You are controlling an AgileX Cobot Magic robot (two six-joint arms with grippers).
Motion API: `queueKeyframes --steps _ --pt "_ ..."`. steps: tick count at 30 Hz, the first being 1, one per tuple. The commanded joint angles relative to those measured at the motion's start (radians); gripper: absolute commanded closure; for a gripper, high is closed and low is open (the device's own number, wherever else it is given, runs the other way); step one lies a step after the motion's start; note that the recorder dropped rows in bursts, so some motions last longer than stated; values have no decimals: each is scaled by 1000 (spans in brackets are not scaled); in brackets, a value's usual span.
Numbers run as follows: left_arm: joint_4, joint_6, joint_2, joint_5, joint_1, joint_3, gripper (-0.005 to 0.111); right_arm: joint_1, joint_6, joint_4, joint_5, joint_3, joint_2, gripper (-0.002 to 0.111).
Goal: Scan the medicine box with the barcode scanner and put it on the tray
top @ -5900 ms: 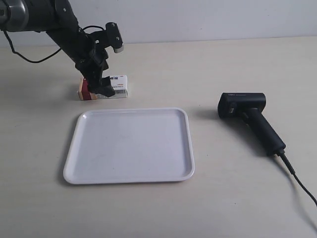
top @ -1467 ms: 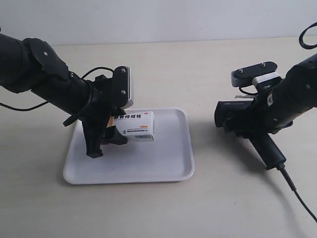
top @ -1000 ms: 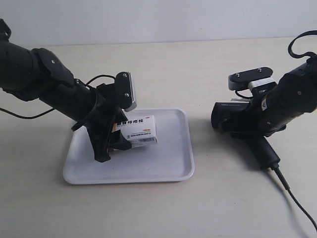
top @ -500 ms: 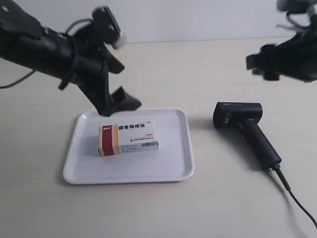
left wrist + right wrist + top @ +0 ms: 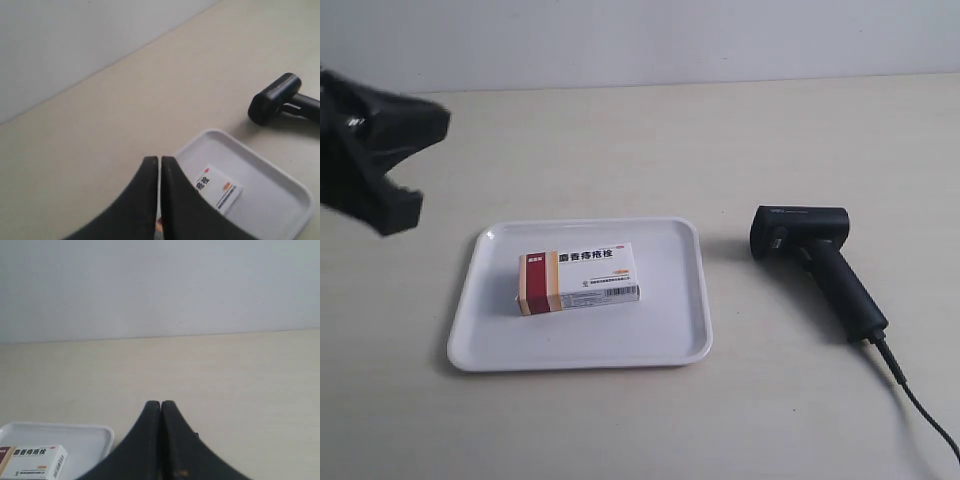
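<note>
A small white medicine box (image 5: 579,279) lies flat near the middle of a white tray (image 5: 670,330) with rounded corners and a low rim. The box has a dark red and orange band at one end, black Chinese text on top and a barcode along its side. A black barcode scanner (image 5: 817,260) rests on the pale worktop (image 5: 720,140) beside the tray, apart from it. The left claw (image 5: 160,165) and right claw (image 5: 160,407) both have fingers pressed together, holding nothing.
</note>
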Motion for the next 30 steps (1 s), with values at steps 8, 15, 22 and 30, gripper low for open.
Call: queueKeyframes --steps 8,15,22,30 --pt "-47 -14 -261 -37 3 347 103 2 -12 0 71 29 -267 108" --pt "-39 -1 -324 -54 16 415 103 2 -12 0 65 29 -294 108" --pt "-55 -34 -705 -110 281 492 103 2 -12 0 70 29 -295 108" --pt "28 -98 -888 -119 418 507 103 2 -12 0 65 29 -295 108"
